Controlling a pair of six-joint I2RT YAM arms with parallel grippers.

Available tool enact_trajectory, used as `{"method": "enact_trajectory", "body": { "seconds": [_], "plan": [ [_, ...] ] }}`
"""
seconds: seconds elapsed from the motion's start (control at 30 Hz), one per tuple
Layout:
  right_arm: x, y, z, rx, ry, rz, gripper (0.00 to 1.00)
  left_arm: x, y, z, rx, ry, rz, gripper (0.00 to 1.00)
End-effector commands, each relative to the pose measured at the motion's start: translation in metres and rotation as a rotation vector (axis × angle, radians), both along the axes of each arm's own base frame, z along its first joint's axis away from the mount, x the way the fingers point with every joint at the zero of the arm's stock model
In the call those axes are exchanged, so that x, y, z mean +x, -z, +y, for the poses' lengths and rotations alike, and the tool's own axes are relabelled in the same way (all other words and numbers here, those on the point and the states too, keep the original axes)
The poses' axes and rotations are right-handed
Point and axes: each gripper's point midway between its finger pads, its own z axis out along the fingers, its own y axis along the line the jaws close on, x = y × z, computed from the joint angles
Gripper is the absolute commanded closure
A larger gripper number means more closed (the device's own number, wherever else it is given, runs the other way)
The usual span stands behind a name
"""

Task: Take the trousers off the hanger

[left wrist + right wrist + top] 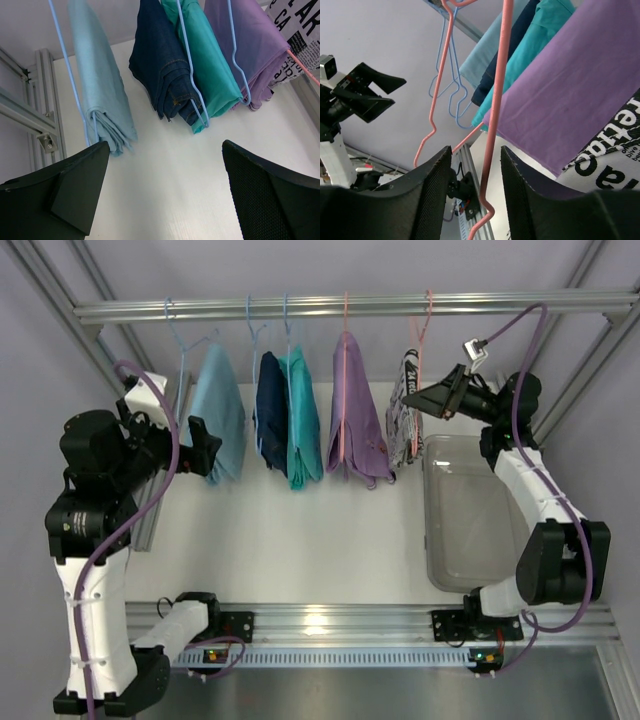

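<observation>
Right gripper [476,149] fingers partly open either side of the pink hanger [496,110] wire, not pinching it, black-and-white printed trousers [607,150] draped on that hanger at the row's right end, left gripper [165,145] spread, holding nothing, near the light-blue garment [100,90]

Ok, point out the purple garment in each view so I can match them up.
Top external: the purple garment hangs right of centre.
Left wrist: at the top right.
Right wrist: across the right half.
Shared landmark: the teal garment hangs right beside it in all three views.
</observation>
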Motion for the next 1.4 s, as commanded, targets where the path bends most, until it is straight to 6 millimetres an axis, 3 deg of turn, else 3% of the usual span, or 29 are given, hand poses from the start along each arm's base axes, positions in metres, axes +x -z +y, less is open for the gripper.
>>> {"method": "enact_trajectory", "body": {
  "seconds": [0.0,0.2,0.27,0.37,0.63,0.83,1.07,1.23,1.27,1.33,1.37],
  "plan": [
    [-0.013,-0.030,0.004,0.028,-0.020,-0.155,0.59,0.012,-0.010,-0.004,-0.022,0.012,-0.049,0.01],
    [-0.017,-0.036,0.005,0.069,-0.047,-0.146,0.83,0.016,-0.013,-0.007,-0.047,0.022,-0.050,0.01],
    [-0.023,-0.042,0.004,0.072,-0.051,-0.153,0.84,0.016,-0.014,-0.009,-0.055,0.027,-0.057,0.01],
    [-0.030,-0.054,0.004,0.080,-0.054,-0.166,0.99,0.015,-0.018,-0.015,-0.072,0.061,-0.072,0.01],
    [-0.048,-0.101,0.001,0.100,-0.066,-0.254,1.00,0.022,-0.041,-0.036,-0.143,0.165,-0.145,0.01],
    [-0.066,-0.123,0.000,0.122,-0.078,-0.309,1.00,0.027,-0.053,-0.050,-0.196,0.246,-0.171,0.01],
    [-0.097,-0.120,0.000,0.128,-0.086,-0.320,1.00,0.031,-0.076,-0.072,-0.287,0.375,-0.207,0.01],
    [-0.118,-0.113,0.000,0.113,-0.080,-0.314,1.00,0.044,-0.095,-0.100,-0.446,0.531,-0.151,0.02],
    [-0.121,-0.114,-0.001,0.113,-0.076,-0.318,1.00,0.046,-0.097,-0.105,-0.456,0.548,-0.149,0.03],
    [-0.123,-0.111,-0.001,0.109,-0.049,-0.293,1.00,0.047,-0.101,-0.132,-0.458,0.619,-0.137,0.04],
    [-0.127,-0.114,-0.002,0.103,-0.041,-0.327,1.00,0.054,-0.103,-0.132,-0.449,0.609,-0.141,0.05]
  ]
}}
